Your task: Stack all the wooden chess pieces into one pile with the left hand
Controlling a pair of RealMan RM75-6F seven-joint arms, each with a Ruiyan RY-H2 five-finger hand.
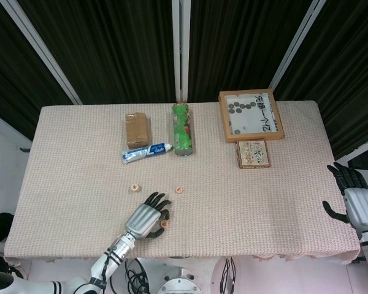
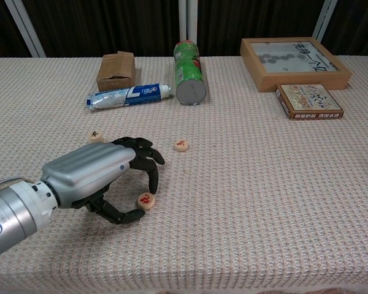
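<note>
The robot's left hand point(image 2: 104, 174) curled over the nearest wooden chess piece point(image 2: 146, 200) on the cloth-covered table point(image 2: 245, 202), thumb and a dark fingertip touching its rim on either side. Whether the disc was truly grasped or only bracketed could not be told; it sat flat on the cloth. From the head view the thumb showed below the back of the hand, with the piece visible between it and a fingertip. The left forearm ran out of frame at the lower left in the chest view.

The right hand point(image 1: 356, 202) hung beyond the table's right edge, fingers spread and holding nothing, cut off at the frame's border and absent from the chest view.

All three pieces were small pale wooden discs with a red or dark character on top, too small to read. Taking the green can point(image 2: 189, 72) lying on its side as landmark, the second piece point(image 2: 181, 144) lay nearer the robot, almost straight in front of it; the third point(image 2: 95, 135) lay further left, just beyond the left hand's knuckles.

Left of the can sat a toothpaste tube point(image 2: 129, 95) and a cardboard box point(image 2: 116, 71); right of it, a wooden framed tray point(image 2: 293, 61) and a small printed box point(image 2: 309, 101). Dark curtains with pale uprights backed the table.
</note>
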